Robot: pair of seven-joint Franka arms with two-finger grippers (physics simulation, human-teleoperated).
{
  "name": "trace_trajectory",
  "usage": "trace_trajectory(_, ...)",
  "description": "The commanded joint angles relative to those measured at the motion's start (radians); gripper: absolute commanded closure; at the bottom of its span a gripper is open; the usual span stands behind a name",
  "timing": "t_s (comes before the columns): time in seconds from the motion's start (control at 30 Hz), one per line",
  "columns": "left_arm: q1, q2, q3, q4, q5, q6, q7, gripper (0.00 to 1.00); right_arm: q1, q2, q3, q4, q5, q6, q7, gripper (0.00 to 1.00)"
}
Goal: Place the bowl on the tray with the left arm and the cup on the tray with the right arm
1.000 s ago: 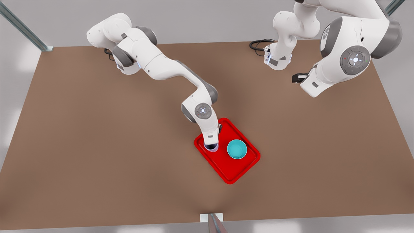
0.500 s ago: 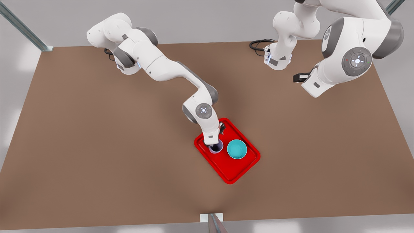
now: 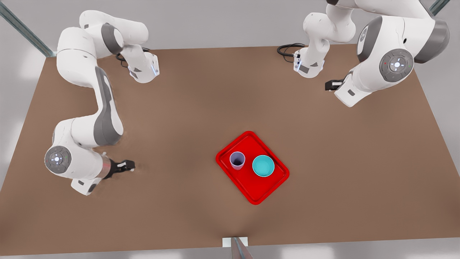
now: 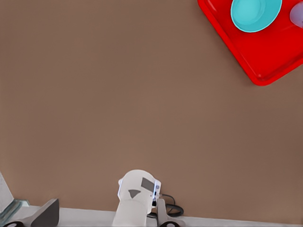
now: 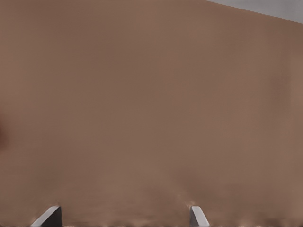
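**Tray** [image 3: 264, 192]: red, rimmed, mid-table. It holds both task items.

**Cup** [image 3: 237, 160]: lavender tumbler, upright on the tray, just beside the bowl and apart from it. Change noted: a moment ago the right arm stood over it with its gripper at the rim. Now the cup stands alone.

**Bowl** [image 3: 263, 166]: teal, on the tray, position unchanged.

**Right gripper** [image 3: 124, 166]: has swung well away to the front view's left and sits high over bare table. Fingers released and spread wide, as its own wrist view shows [image 5: 124, 222], holding nothing.

**Left gripper** [image 3: 331, 85]: waits near its base at the front view's right, hardly moved. Its wrist view shows the fingertips [image 4: 47, 215] set apart and empty.

**Status, judged:** both placements look done, with nothing left but to retire the arms.

**View differences:** the front view takes in the whole layout. The left wrist view catches the bowl [image 4: 255, 13], a tray corner [image 4: 265, 71] and a sliver of cup [image 4: 298, 14]. The right wrist view gives finger spread over tabletop [image 5: 151, 104].
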Motion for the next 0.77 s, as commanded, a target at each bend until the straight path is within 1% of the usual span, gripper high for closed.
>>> trace_trajectory(0.0,0.004,-0.001,0.004,0.0,-0.006,-0.035,0.092,0.0,-0.036,-0.098,-0.002,0.001,-0.095,-0.35,-0.07,0.0)
trace_trajectory(0.03,0.004,-0.001,0.004,0.0,-0.003,-0.037,0.107,0.0,-0.021,-0.194,-0.024,-0.019,-0.091,-0.35,-0.024,0.0)
trace_trajectory(0.1,0.004,-0.003,0.006,0.0,-0.004,-0.084,0.109,0.0,-0.005,-0.355,-0.027,-0.124,-0.086,-0.347,0.027,0.0)
trace_trajectory(0.13,0.004,-0.004,0.006,0.0,-0.006,-0.11,0.11,0.0,0.01,-0.427,-0.056,-0.2,-0.077,-0.337,0.03,0.0)
trace_trajectory(0.17,0.004,-0.006,0.006,0.0,-0.004,-0.123,0.11,0.0,0.041,-0.461,-0.116,-0.234,-0.049,-0.315,0.024,0.0)
trace_trajectory(0.2,0.001,-0.006,0.004,0.0,-0.003,-0.146,0.112,0.0,0.038,-0.461,-0.121,-0.251,-0.051,-0.312,0.025,0.0)
trace_trajectory(0.4,-0.002,-0.006,0.0,0.0,-0.012,-0.141,0.11,0.0,0.021,-0.418,-0.13,-0.262,-0.059,-0.314,0.033,0.0)
trace_trajectory(0.73,0.001,0.0,0.0,0.0,-0.017,-0.129,0.113,0.0,0.022,-0.418,-0.137,-0.26,-0.057,-0.314,0.025,0.0)
